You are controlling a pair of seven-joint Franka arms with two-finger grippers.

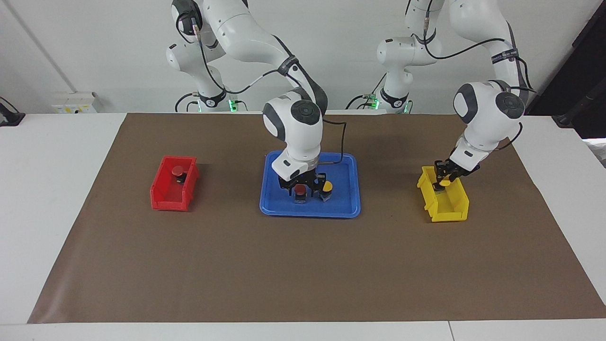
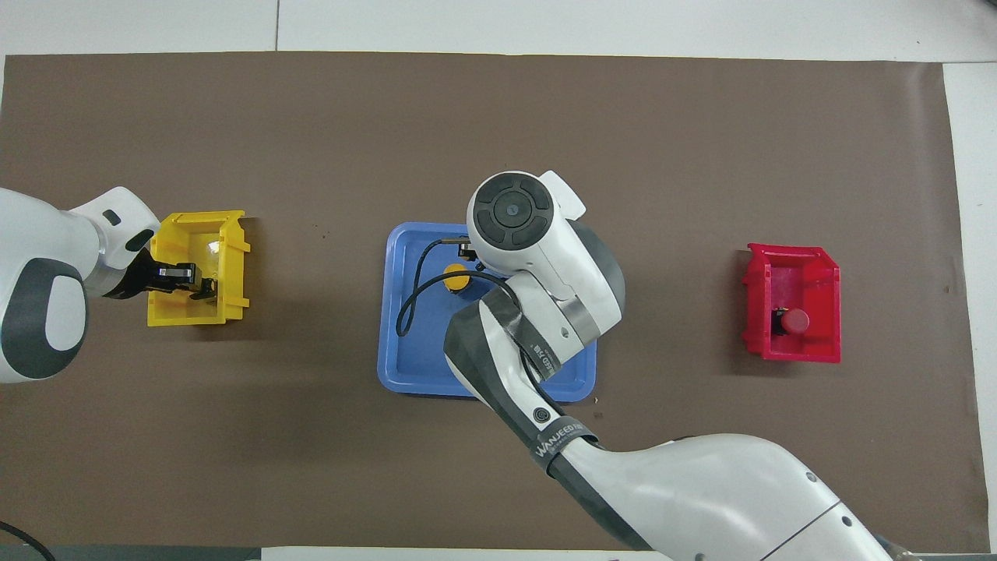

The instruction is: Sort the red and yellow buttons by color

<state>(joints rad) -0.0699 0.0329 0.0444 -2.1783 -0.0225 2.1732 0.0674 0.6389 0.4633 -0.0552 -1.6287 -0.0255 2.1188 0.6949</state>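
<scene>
Landmark: blue tray (image 1: 349, 189) at mid-counter (image 1: 66, 199), on the brown mat (image 1: 284, 265).
Right tool (image 1: 300, 189): down inside the blue tray, fingers straddling the red-capped button (image 1: 300, 190); still fairly wide open about it, not yet closed.
Second yellow button (image 1: 326, 187): in the blue tray, just beside the red-capped one, toward the left arm's end.
Left tool (image 1: 443, 179): over the yellow bin (image 1: 445, 208), which sits toward the left arm's end from the blue tray; holding a yellow-capped button (image 1: 445, 181).
Sorted red button (image 1: 178, 171): already in the red bin (image 1: 171, 195), toward the right arm's end from the blue tray.
Step in hand, judged: lift red from the blue tray; drop yellow into its bin.
Doing it well: squeeze on the base below the cap, not the cap itself; rise straight up before travelling, to avoid knocking the yellow neighbour.
Left side advice: lower well inside the bin walls before letting go.
Risk: tipped button if pinched off-centre.
</scene>
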